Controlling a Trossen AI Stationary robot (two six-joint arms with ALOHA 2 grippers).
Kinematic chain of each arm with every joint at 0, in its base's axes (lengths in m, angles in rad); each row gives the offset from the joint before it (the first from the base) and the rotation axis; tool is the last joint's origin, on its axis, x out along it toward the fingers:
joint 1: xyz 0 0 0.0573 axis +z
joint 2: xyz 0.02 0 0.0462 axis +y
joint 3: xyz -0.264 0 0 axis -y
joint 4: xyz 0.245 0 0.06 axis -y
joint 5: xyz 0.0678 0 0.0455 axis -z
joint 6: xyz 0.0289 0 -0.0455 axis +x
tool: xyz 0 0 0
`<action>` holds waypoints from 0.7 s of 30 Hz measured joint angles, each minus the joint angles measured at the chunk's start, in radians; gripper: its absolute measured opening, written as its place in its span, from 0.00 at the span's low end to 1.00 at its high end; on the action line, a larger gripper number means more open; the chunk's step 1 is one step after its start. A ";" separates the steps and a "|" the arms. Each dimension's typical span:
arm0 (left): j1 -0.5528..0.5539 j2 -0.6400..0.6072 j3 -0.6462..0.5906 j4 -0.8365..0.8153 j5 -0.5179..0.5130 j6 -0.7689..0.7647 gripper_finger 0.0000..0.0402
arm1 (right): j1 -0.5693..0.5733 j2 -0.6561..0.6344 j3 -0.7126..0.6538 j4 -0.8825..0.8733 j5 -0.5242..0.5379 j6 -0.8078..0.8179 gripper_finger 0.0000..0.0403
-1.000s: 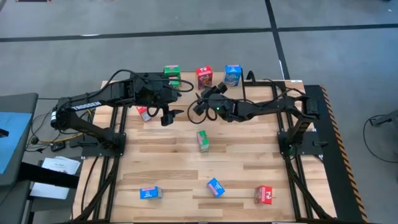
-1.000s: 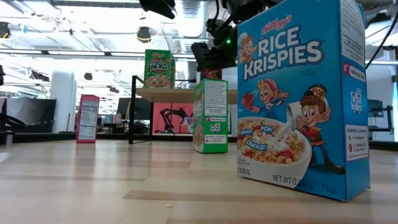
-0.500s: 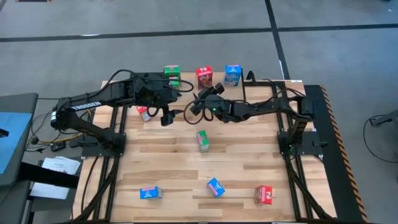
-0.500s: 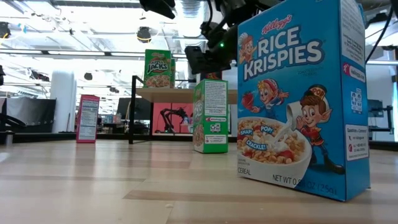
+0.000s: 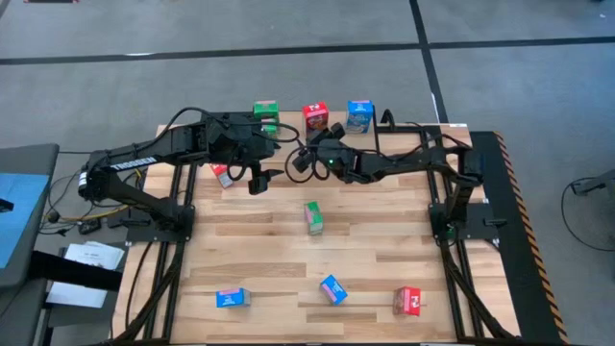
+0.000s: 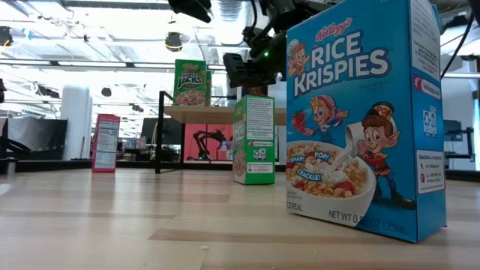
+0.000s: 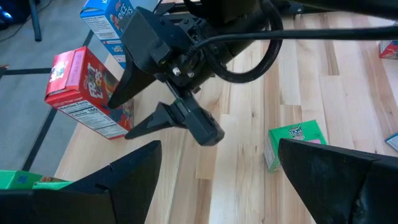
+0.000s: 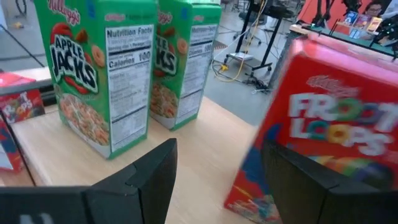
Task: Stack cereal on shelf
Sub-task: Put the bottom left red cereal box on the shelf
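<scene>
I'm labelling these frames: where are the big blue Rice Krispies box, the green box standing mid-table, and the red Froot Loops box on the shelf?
Blue Rice Krispies cardboard box [image 6: 360, 120]: low view, printed front.
Green cardboard box mid-table [image 6: 253, 139]: low view, side panel.
Red Froot Loops cardboard box [image 8: 323, 130]: right wrist view, printed front.

Floor [image 5: 288, 58] around the bench is plain grey, looks like concrete, with dark lines crossing it in a grid. The table [image 5: 259, 264] itself is light wood slats on a black frame. Off to one side there's a dark panel [image 5: 24, 207] with a blue patch, some white papers [image 5: 86, 269] beside it, and loose cables [image 5: 591, 207] trail on the floor at the opposite side. From table height the room behind is a big bright workshop: exposed ceiling [image 6: 97, 30] with ducts and beams, light pouring in, a white cylinder [image 6: 75, 124], black stands and reddish panels [image 6: 206, 139] further back.
</scene>
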 joint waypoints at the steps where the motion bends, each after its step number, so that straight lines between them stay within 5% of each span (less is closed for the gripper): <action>1: 0.000 0.000 0.000 0.000 0.000 0.000 0.78 | -0.001 0.004 0.000 -0.002 -0.002 -0.001 0.64; 21: 0.000 0.000 0.000 0.000 0.000 0.000 0.78 | -0.021 0.019 0.044 0.005 0.002 -0.046 0.64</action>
